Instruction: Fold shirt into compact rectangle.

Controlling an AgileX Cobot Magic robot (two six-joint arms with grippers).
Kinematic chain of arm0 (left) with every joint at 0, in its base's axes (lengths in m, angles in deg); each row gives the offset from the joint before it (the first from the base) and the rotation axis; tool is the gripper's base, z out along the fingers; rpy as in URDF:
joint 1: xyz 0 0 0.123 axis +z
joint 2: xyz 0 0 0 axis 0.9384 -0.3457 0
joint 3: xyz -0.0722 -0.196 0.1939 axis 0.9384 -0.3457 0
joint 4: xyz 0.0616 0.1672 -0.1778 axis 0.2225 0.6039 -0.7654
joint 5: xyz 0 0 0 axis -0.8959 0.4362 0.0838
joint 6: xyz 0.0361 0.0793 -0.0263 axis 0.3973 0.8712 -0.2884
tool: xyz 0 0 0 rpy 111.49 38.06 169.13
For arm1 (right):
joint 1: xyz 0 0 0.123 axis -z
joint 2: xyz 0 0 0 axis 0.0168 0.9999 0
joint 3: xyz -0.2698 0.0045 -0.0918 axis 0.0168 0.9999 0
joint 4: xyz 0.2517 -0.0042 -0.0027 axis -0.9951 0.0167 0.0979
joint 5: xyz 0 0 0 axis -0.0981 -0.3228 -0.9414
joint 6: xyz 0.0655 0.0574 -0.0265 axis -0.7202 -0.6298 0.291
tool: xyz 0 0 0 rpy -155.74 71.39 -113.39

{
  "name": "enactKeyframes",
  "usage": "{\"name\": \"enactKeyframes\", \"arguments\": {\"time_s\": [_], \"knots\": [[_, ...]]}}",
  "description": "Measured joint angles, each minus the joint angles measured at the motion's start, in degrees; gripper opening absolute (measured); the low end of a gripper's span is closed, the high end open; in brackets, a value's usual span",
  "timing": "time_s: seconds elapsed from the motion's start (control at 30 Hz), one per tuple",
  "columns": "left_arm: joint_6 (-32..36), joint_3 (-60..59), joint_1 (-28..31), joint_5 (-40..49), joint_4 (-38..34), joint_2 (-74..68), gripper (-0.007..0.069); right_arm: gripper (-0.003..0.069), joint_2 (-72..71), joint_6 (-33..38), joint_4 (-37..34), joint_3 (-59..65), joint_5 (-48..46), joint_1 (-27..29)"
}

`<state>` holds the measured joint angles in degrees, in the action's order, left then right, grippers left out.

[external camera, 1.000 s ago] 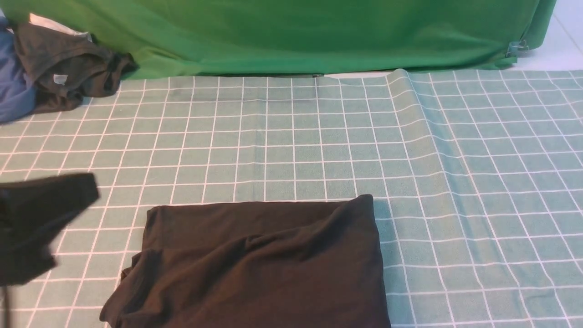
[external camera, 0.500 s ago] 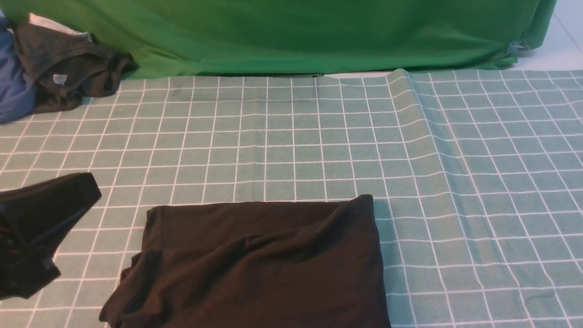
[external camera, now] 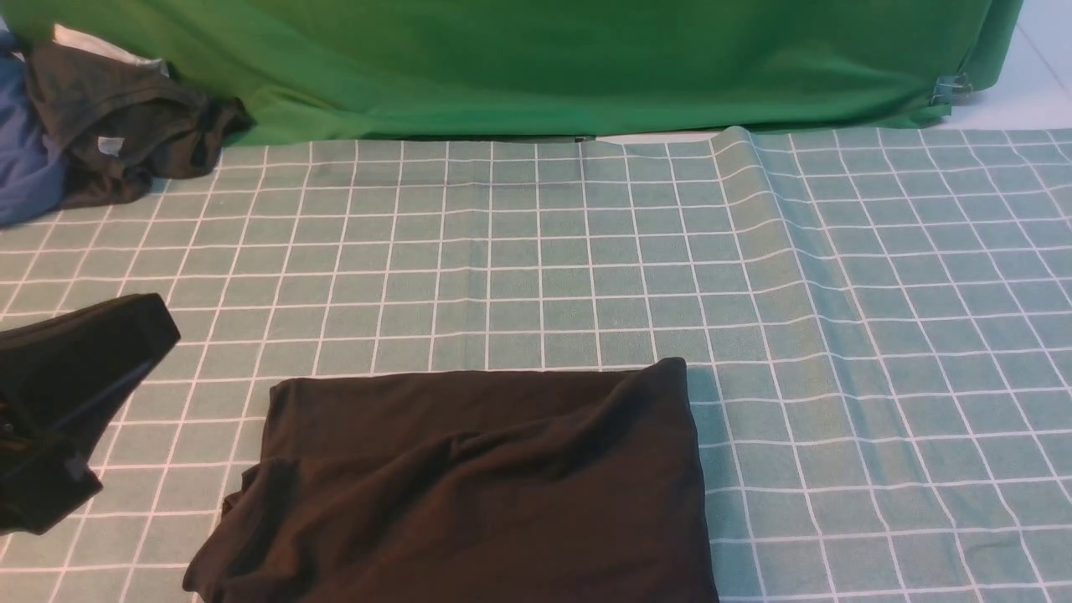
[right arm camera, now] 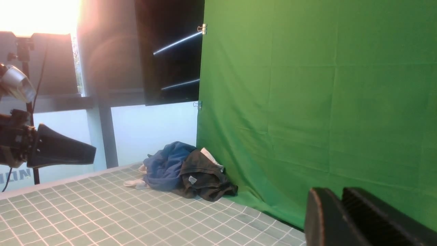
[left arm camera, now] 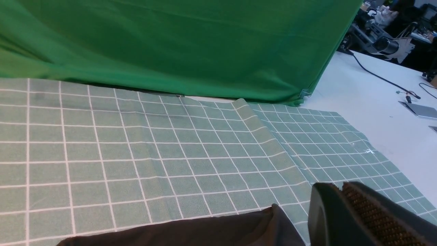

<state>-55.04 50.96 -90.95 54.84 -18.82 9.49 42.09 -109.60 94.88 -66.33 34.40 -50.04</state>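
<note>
Your shirt [external camera: 469,486] lies lower centre on the desk [external camera: 837,335], already a rough rectangle — its left edge needs squaring. Left tool [left arm camera: 340,187] is closed, empty; right tool [right arm camera: 341,192] holds nothing — closed or ajar, you cannot tell.

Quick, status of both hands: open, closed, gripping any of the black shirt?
Left hand: closed, holding nothing.
Right hand: looks closed, fingers together, holding nothing.

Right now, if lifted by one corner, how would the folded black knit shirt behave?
Probably floppy: the black knit shirt shows soft wrinkles. Its layers would likely unfold. Pushed, it may bunch on the rippled green-checked tablecloth.
</note>
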Motion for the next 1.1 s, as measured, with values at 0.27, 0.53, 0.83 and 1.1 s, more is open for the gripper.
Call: {"name": "enactKeyframes", "arguments": {"time_s": [0.27,0.53,0.83,1.1], "knots": [[0.07,0.00,0.00,2.44,-0.30,0.00,0.0011,0.0098,0.00,0.16,-0.06,0.00,0.20,0.00],[-0.33,0.00,0.00,3.94,0.85,0.00,0.0011,0.0116,0.00,0.22,-0.17,0.00,0.20,0.00],[-14.71,0.49,0.00,22.06,6.43,-12.67,0.0011,0.0134,0.00,0.22,-0.17,0.00,0.20,0.00],[-13.46,6.82,0.00,30.23,5.95,-34.17,0.0011,0.0157,0.00,-0.02,-0.17,0.00,2.22,0.00]]}}
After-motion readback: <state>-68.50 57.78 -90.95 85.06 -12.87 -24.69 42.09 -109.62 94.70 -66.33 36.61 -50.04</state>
